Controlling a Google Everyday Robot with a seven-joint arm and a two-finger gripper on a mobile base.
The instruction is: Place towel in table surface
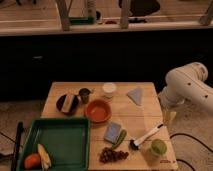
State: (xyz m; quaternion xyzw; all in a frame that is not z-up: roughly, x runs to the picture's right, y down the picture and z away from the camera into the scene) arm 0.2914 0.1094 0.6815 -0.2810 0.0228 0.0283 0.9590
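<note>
Camera view from my end: towel is lying flat on the table surface, folded to a grey-blue triangle, in the far right part of the top, nothing touching it. White arm comes in from the right side of the frame, bent over just past the table's right edge. Gripper looks to me like the pale piece hanging below the arm at that right edge, near the towel but apart from it and lower in frame. I can't tell whether it is open or closed, and I see nothing in it. White cup sits left of the towel at the far edge, and a dark metal cup is just beside it. Black dish with something tan in it is at far left. Orange bowl is mid-table. Blue block with a green edge is nearer me, a green vegetable touching its right side. White-handled brush lies angled to the right of those, with a round green item at the near right corner. Grapes are at the near edge. Green tray fills the near left, with an orange and a yellow piece in its near left corner.
</note>
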